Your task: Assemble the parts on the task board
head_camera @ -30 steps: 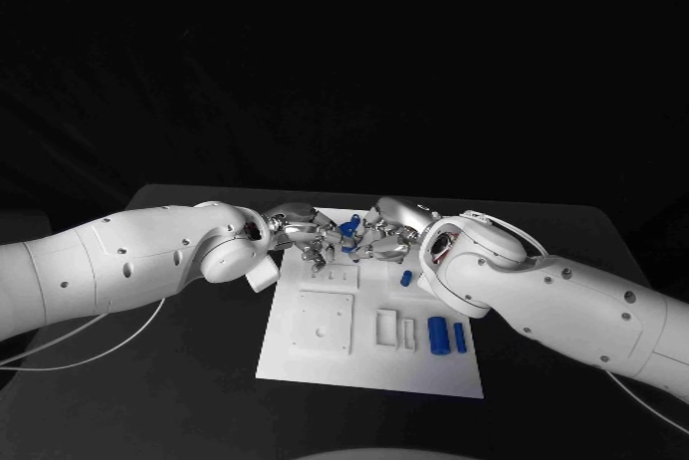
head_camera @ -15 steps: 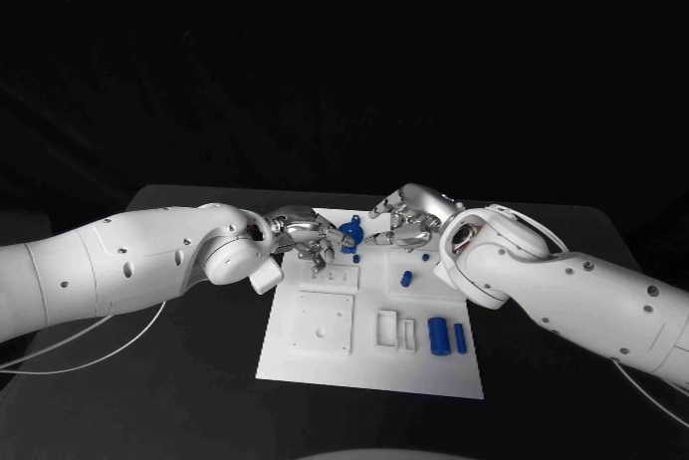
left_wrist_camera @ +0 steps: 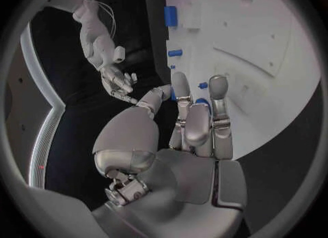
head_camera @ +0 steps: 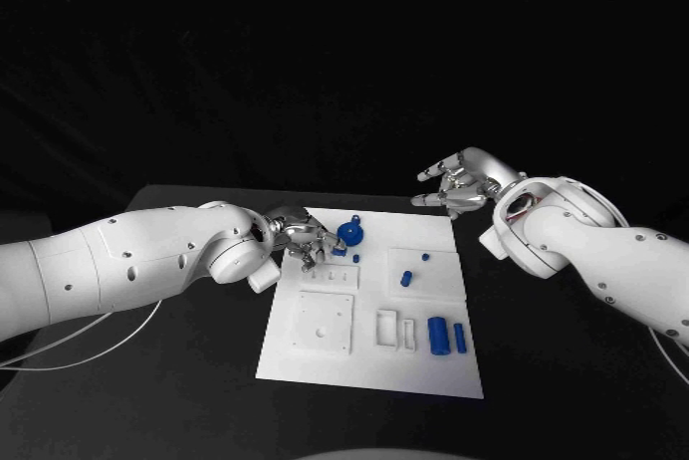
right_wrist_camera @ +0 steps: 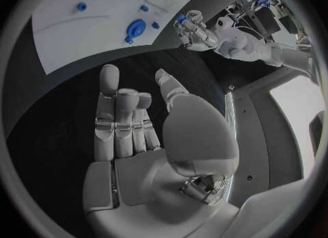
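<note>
The white task board (head_camera: 324,355) lies in the middle of the black table. A round blue part (head_camera: 349,233) sits at its far edge, also seen as a blue disc (right_wrist_camera: 136,29) on the board. My left hand (head_camera: 302,236) is just left of it with its fingers (left_wrist_camera: 218,93) curled over the board (left_wrist_camera: 273,25). A bit of blue (left_wrist_camera: 199,102) shows between them, and I cannot tell whether they touch it. My right hand (head_camera: 460,186) hangs raised beyond the board's far right corner, fingers apart, palm (right_wrist_camera: 147,167) empty.
Small blue pegs (head_camera: 405,277) lie on the board's right half, and two blue cylinders (head_camera: 438,336) sit by its right edge. A square white block (head_camera: 326,321) occupies the board's left half. A white cable (head_camera: 87,341) trails on the table under my left arm.
My right hand has let go and pulled back to the right, away from the round blue part. My left hand has stayed by the part.
</note>
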